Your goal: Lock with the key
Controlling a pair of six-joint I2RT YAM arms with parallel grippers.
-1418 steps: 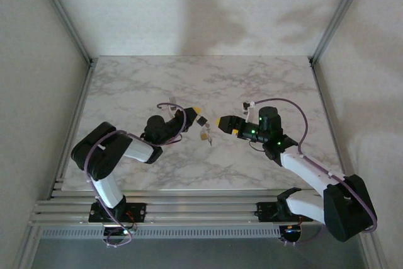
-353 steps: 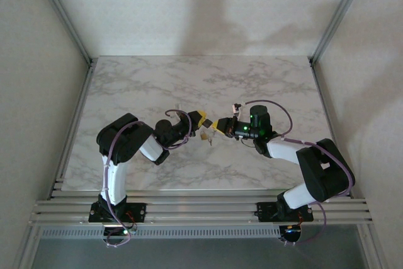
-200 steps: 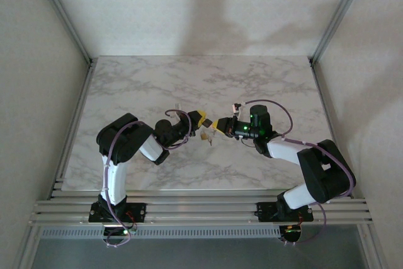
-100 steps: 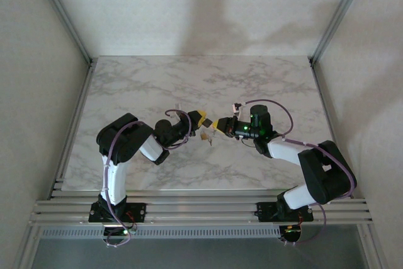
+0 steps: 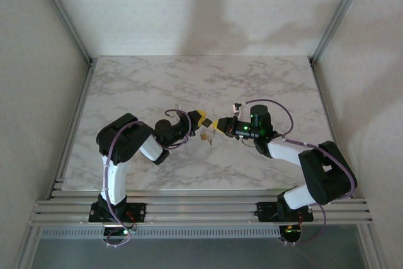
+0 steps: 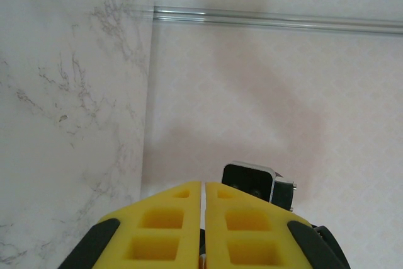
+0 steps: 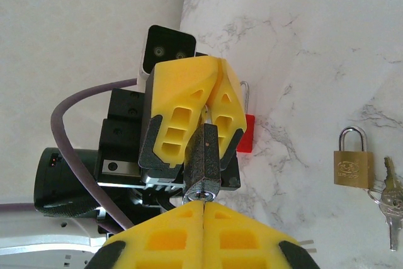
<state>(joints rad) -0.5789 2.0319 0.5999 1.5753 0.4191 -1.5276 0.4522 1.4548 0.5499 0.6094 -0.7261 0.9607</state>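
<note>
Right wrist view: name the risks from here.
The left gripper holds the dark padlock only between its fingertips, so a turning force could twist it loose. The right gripper is shut tight against the keyhole, hiding what it grips; a skewed push might jam there.

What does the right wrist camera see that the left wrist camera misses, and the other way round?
Right wrist view adds: the dark padlock pinched in the left gripper, its keyhole end meeting the shut right gripper, plus a brass padlock and keys lying on the table.
Left wrist view adds: a metal rail along the wall and the right arm's camera.
Both: the left gripper's yellow fingers, the marble table and the pale wall.
</note>
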